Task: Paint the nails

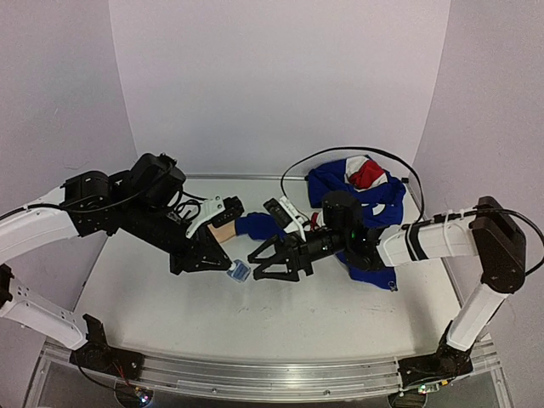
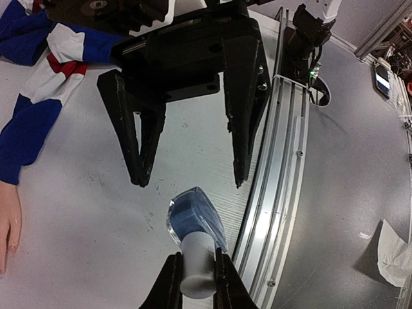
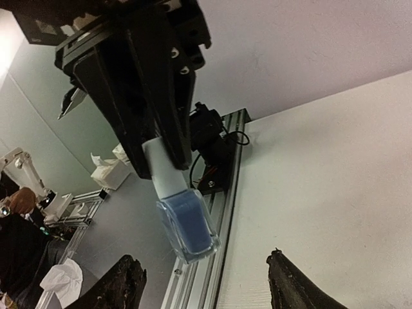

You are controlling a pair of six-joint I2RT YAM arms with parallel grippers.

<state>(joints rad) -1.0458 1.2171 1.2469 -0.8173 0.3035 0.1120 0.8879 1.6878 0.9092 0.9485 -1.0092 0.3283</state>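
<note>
Pinched between the jaws of the left gripper (image 2: 196, 261) was the pale cap of a bottle (image 2: 195, 219) of blue polish. Just beyond it, the right gripper (image 2: 190, 182) faced the bottle, jaws spread, touching nothing. Off to one side of both lay the flesh-coloured mannequin hand (image 2: 8, 219), its nails (image 2: 10, 247) tiny and barely distinguishable, with the blue sleeve (image 2: 26, 138) behind.

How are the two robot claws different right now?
The left gripper is pinched shut on the bottle; the right gripper is open and holds nothing. The left gripper's fingers sit close together; the right gripper's spread wide. Both are black with two fingers, facing each other.
</note>
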